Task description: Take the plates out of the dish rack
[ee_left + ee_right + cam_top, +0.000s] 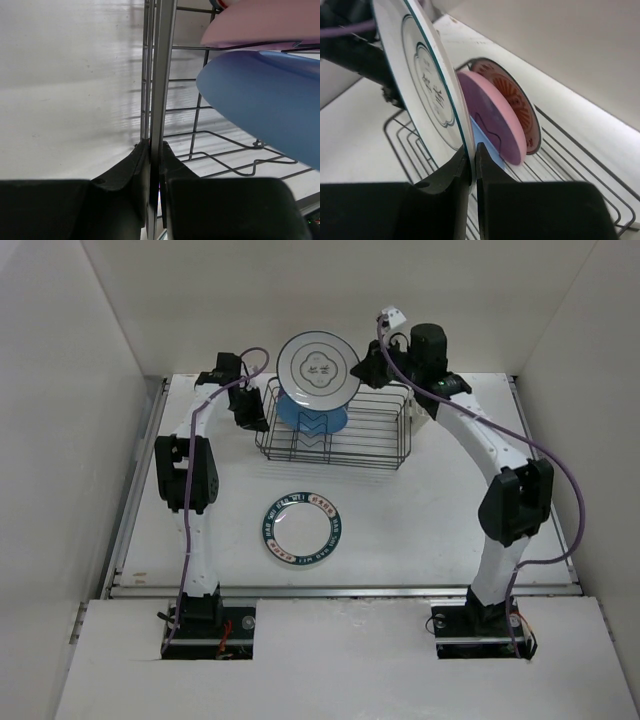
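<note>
Mid-unload, judging by the layout: lifting out the white flower-outline plate [318,368]. Pinching its right-hand rim between the closed fingers of the right gripper [472,152], holding it above the far left part of the dish rack [380,435]. Clamping the rack's left wall wire with the left gripper [154,150], pressed tight on it, presumably to steady the rack.

Counting one as done: teal-lettered plate [302,528] flat on the table [430,530], well apart from the rack on the near side. Leaving three in the slots, all on edge: blue plate [265,105], pink plate [495,120], orange-patterned plate [520,102].

As for attitude of the held plate: standing on edge, tilted back, face toward the near side and upward. No long axis on a disc, but its plane running left to right across the rack. Hard to say whether its lower edge hangs fully clear of the blue plate and the prongs.

Next, probably: raise clear, carry toward the near table, roll the wrist to lay it flat beside the teal-lettered plate, then spread the fingers.
</note>
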Robot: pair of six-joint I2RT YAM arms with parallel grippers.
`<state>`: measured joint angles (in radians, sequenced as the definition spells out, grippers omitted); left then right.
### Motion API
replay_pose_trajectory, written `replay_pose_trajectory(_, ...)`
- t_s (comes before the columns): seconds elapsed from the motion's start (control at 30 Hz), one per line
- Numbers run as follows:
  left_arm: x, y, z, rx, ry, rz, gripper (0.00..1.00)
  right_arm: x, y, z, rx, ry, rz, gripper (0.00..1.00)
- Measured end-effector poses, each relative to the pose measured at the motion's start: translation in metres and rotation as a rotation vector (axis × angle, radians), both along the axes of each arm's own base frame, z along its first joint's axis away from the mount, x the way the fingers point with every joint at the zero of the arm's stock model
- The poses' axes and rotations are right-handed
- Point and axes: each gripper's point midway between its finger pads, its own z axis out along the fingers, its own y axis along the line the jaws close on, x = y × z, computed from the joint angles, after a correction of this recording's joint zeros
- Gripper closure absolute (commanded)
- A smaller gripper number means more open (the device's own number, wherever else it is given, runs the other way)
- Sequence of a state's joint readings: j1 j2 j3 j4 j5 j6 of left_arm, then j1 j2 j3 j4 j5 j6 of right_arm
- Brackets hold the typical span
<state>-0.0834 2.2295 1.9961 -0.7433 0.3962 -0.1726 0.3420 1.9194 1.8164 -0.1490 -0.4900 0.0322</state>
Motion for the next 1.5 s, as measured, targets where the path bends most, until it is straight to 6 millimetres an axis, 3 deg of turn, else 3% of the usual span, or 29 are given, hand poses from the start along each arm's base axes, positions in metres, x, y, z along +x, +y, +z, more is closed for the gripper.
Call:
replay_pose_trajectory(0.07,-0.001,0.000,0.000,-0.001,0.001,0.000,1.00,-0.012,-0.001,0.027,0.022,-0.042,0.020,1.00)
replay_pose_trajectory(0.13,0.000,0.000,0.000,0.000,-0.002,0.001,1.00,-0.026,0.002,0.040,0.035,-0.055,0.070,1.00)
replay_pose_trajectory(0.23,0.000,-0.001,0.000,0.000,-0.002,0.000,1.00,-0.048,0.008,0.036,0.028,-0.009,0.167,1.00)
replay_pose_trajectory(0.3,-0.001,-0.002,0.000,0.000,-0.002,-0.003,1.00,-0.063,0.012,0.020,0.007,0.054,0.228,1.00)
replay_pose_trajectory(0.4,-0.001,-0.003,0.000,0.004,-0.003,-0.003,1.00,-0.092,0.020,-0.021,-0.047,0.177,0.311,1.00)
replay_pose_trajectory(0.57,-0.001,-0.001,0.000,0.030,-0.005,0.002,0.88,-0.160,0.039,-0.096,-0.182,0.408,0.439,1.00)
replay_pose_trajectory(0.73,-0.011,0.002,-0.003,0.055,0.039,0.009,0.78,-0.203,0.061,-0.129,-0.270,0.506,0.544,0.99)
replay_pose_trajectory(0.8,-0.015,0.003,-0.004,0.071,0.053,0.001,0.75,-0.206,0.063,-0.142,-0.297,0.529,0.549,0.85)
replay_pose_trajectory(0.9,-0.017,0.004,-0.004,0.106,0.048,-0.025,0.72,-0.203,0.063,-0.163,-0.332,0.567,0.533,0.76)
replay_pose_trajectory(0.93,-0.017,0.004,-0.004,0.118,0.041,-0.039,0.70,-0.201,0.062,-0.172,-0.349,0.579,0.524,0.64)
replay_pose_trajectory(1.0,-0.018,0.002,0.000,0.149,0.016,-0.078,0.69,-0.198,0.059,-0.186,-0.380,0.600,0.501,0.55)
replay_pose_trajectory(1.03,-0.018,0.001,0.003,0.163,0.001,-0.097,0.69,-0.198,0.057,-0.191,-0.391,0.610,0.493,0.44)
replay_pose_trajectory(1.1,-0.018,-0.003,0.014,0.193,-0.042,-0.139,0.66,-0.196,0.055,-0.194,-0.410,0.614,0.473,0.38)
replay_pose_trajectory(1.2,-0.015,-0.006,0.037,0.241,-0.138,-0.208,0.52,-0.193,0.054,-0.193,-0.425,0.600,0.451,0.21)
replay_pose_trajectory(1.23,-0.014,-0.008,0.046,0.249,-0.175,-0.231,0.49,-0.191,0.053,-0.192,-0.429,0.596,0.440,0.08)
replay_pose_trajectory(1.27,-0.012,-0.010,0.058,0.251,-0.216,-0.249,0.44,-0.190,0.052,-0.189,-0.429,0.589,0.430,0.00)
replay_pose_trajectory(1.4,0.000,-0.027,0.098,0.277,-0.404,-0.357,0.36,-0.181,0.050,-0.165,-0.417,0.520,0.375,0.00)
replay_pose_trajectory(1.5,0.011,-0.045,0.116,0.293,-0.497,-0.416,0.41,-0.169,0.044,-0.136,-0.388,0.448,0.305,0.00)
